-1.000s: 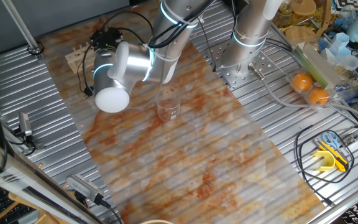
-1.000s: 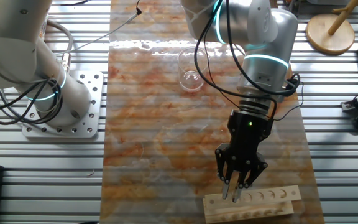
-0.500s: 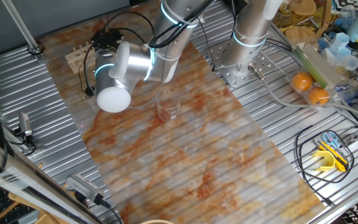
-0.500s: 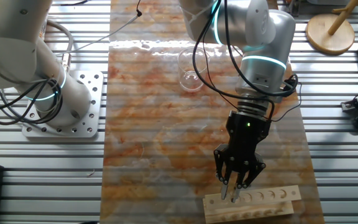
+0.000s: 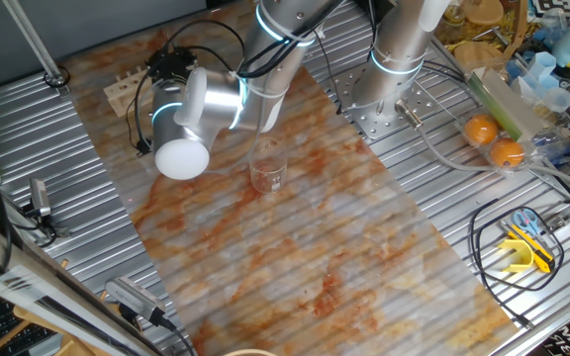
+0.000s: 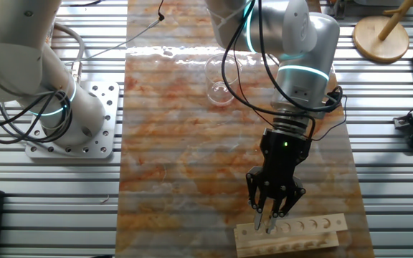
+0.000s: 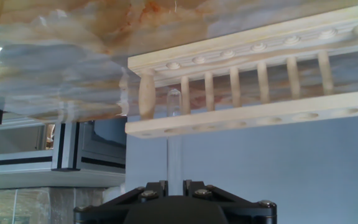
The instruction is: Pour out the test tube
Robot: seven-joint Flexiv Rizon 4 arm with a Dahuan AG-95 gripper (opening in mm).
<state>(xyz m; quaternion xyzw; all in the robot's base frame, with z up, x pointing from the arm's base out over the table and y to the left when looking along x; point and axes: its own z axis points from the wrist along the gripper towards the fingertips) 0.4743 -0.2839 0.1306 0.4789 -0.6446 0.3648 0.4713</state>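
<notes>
One change is all we record between the earlier pictures and this one, and it is small. Everything standing on the marbled counter point(image 6: 178, 143) keeps its position. The arm point(image 6: 303, 43) has shifted a trace down toward the rack end of the counter, carrying the hand with it. The pale wooden rack point(image 6: 292, 236) lies where it was at the counter's edge. The wide glass beaker point(image 6: 219, 80) stands well apart from it near the middle of the counter.

The fingers point(image 6: 269, 223) sit drawn close together directly over the end hole of the rack. In the hand view, the test tube point(image 7: 174, 155) runs straight out from between them. It passes through the near rail, and its rounded end shows between the two rails. We judge the fingers clamped on the tube, though the contact itself is hidden.

We read the small shift as the tube being lowered into the rack. The tube is not yet fully seated in the rack, so release has not begun. Any sideways drift now could lever the glass against the rail.
</notes>
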